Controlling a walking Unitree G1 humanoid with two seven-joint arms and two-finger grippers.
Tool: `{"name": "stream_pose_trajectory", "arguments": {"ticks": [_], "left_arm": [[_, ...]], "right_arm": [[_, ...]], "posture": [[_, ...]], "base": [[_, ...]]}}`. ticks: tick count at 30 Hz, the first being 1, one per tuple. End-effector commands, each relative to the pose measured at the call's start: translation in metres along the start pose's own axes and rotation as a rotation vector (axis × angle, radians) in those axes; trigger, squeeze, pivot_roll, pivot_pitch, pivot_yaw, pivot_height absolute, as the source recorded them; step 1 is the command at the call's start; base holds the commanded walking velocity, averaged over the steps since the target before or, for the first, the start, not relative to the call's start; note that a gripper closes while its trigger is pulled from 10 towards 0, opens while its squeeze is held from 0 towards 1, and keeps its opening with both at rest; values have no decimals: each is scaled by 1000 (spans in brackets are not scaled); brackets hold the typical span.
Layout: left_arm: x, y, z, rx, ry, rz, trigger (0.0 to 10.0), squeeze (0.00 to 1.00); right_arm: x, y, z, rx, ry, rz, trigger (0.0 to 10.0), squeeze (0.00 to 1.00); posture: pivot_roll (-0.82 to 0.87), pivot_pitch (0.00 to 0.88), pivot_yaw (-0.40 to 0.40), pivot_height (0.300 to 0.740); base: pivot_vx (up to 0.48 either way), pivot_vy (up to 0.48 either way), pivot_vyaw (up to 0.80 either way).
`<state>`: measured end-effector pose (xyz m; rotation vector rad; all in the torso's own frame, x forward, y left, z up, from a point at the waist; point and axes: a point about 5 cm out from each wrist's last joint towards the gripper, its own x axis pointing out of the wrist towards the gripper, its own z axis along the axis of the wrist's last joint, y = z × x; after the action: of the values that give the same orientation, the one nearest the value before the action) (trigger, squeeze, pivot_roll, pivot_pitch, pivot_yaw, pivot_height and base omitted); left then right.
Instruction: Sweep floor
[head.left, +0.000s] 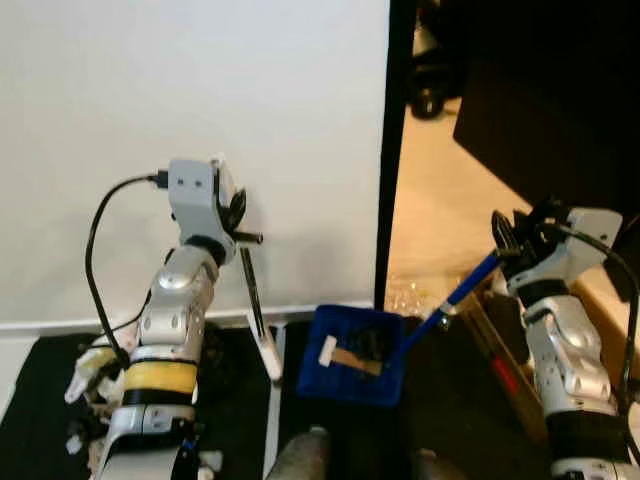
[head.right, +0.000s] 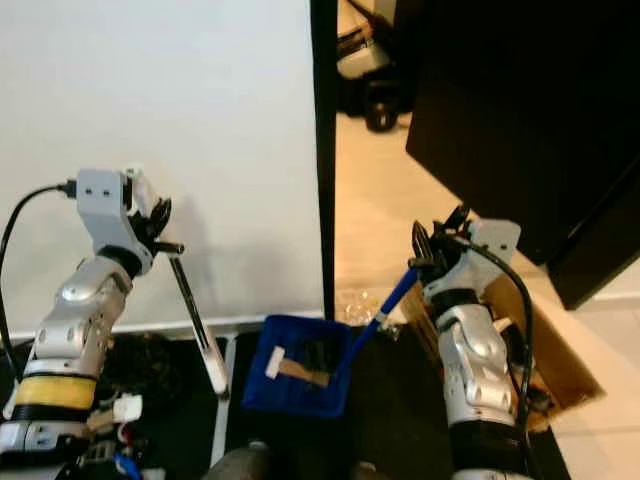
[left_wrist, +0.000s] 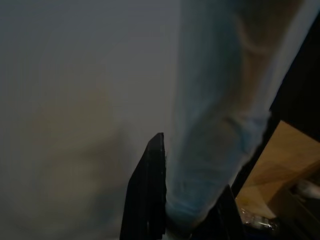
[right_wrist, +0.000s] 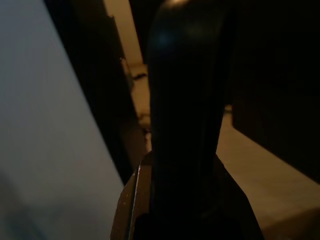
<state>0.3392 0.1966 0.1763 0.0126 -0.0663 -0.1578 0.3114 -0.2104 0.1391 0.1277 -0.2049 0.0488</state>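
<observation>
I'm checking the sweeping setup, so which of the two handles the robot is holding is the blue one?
The blue handle is in the right gripper, running down to the blue dustpan. The left gripper holds a thin dark stick.

Both arms are jointed silver shells with black bands at the joints and grey boxy wrist housings. The left arm (head.left: 170, 330) wears a yellow band, and a black cable (head.left: 95, 260) loops to its wrist. The right arm (head.right: 475, 370) carries a black cable too.
</observation>
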Motion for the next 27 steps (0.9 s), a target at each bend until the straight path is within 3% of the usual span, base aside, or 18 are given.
{"name": "stream_pose_trajectory", "arguments": {"ticks": [1,23,27], "left_arm": [[-2,4,4,19,-22,9,10000,0],[-1,5,3,13,-18,11,10000,0],[-1,6,2,4,-14,16,10000,0]], "right_arm": [[1,2,5,18,-30,6,10000,0],[2,2,5,18,-29,8,10000,0],[2,2,6,19,-30,8,10000,0]], "posture": [[133,139,71,740],[131,143,70,740],[132,144,70,740]], "base": [[0,-296,0],[22,-272,0],[0,0,0]]}}
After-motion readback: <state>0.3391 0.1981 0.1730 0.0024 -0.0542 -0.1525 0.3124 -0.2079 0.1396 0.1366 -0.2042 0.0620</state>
